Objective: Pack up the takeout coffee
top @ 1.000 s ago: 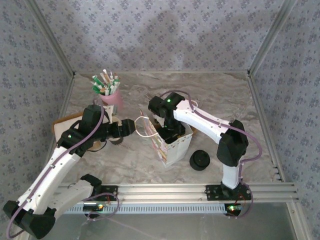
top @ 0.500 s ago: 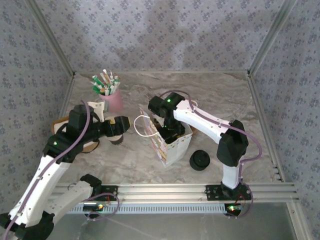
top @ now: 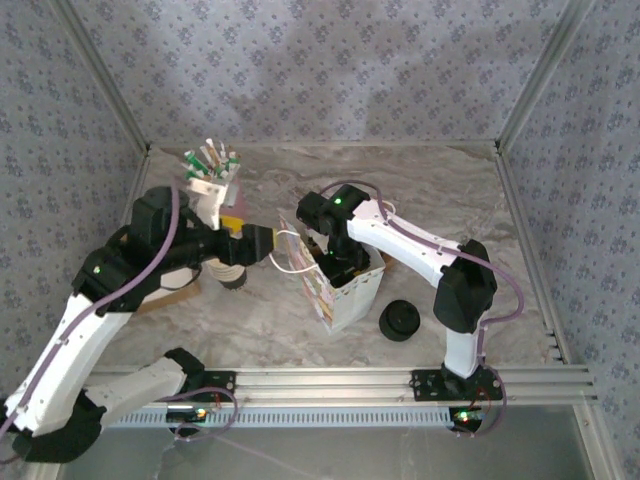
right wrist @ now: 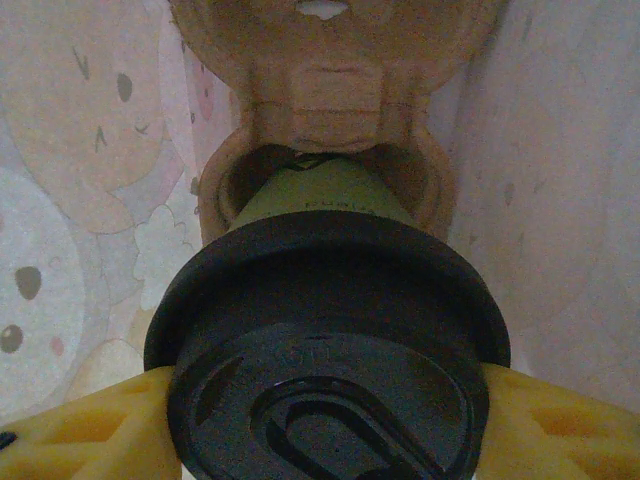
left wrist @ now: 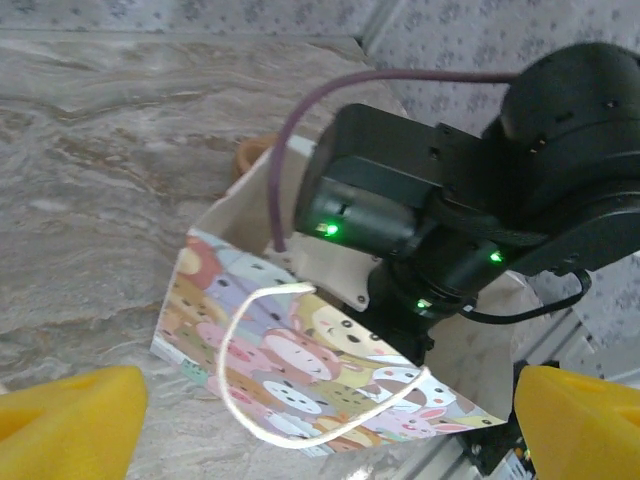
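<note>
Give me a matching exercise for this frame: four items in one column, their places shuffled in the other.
1. lidded coffee cup
2. cartoon-print paper bag
3. pink cup of packets
4. pile of black lids

A. back left of the table
B. on the table, right of the bag
C. inside the bag, above a pulp carrier
D. standing open mid-table

Pairs: 1-C, 2-D, 3-A, 4-B

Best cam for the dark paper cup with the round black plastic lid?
Right wrist: the lidded dark paper cup sits close-up between the yellow fingers, at a brown pulp carrier. Top external and left wrist: the right arm hides it inside the cartoon-print paper bag.
</note>
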Tool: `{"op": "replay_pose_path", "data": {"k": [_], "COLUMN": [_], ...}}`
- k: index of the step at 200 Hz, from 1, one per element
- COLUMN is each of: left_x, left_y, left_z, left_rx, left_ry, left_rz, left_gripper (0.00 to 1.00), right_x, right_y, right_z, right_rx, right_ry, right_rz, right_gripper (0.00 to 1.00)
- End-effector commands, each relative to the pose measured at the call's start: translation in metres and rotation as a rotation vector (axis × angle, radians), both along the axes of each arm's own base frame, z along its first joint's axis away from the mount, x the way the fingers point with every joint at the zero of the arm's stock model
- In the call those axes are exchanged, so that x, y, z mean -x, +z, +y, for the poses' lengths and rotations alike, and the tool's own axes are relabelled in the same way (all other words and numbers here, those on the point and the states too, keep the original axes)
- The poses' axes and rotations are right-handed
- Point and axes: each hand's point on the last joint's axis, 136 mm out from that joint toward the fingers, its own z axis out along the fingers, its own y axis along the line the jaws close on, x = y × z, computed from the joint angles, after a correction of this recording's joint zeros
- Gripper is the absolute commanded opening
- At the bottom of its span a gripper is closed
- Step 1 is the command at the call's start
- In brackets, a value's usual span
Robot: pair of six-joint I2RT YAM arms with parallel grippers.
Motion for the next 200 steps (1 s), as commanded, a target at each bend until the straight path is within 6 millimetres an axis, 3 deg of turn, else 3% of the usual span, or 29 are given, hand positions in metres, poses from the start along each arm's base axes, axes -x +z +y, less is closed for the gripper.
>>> {"op": "replay_pose_path", "data": {"k": [1,48,200], "left_x": [0.000,0.002,0.002], "left_y": [-0.002,-0.004,-0.006], "left_z": [-0.009,-0.021,-0.020], "left_rx": [-0.072,-0.093,-0.091], "left_ry": [-0.046,-0.082,-0.074], "left_rz": [-0.025,-0.029,-0.034], "left_gripper": [0.94,0.95,0.95], "right_x": [0.000,0.000,-0.004], "right_y": [-0.002,-0.002,-0.012], "right_z": [0.001,0.002,0.006], "right_rx": [-0.009,-0.015,-0.020], "right_ry": [0.008,0.009,0.005], "right_rz": [0.011,0.012,0.025], "right_gripper": [0.64,0.64,0.64]}}
